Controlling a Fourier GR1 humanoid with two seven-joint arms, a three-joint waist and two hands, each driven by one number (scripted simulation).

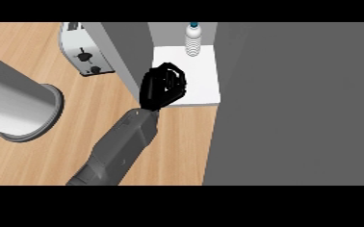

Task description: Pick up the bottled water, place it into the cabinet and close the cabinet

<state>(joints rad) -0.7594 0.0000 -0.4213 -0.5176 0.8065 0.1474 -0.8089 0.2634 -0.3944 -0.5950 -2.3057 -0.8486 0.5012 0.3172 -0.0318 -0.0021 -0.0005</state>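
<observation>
The clear bottled water stands upright, deep on the open cabinet's white shelf.

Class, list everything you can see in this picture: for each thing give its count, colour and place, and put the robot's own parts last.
bottled water: one, clear with a blue cap, upright at the back of the cabinet shelf.
cabinet: one, grey walls with a white shelf, upper middle; its door stands open, filling the right side.
toaster: one, silvery with black knobs, upper left on the counter.
pot: one, grey metal, left edge.
counter: one, light wood, under everything.
left hand: one, black with curled fingers on a grey forearm, at the shelf's front left edge, holding nothing.
</observation>
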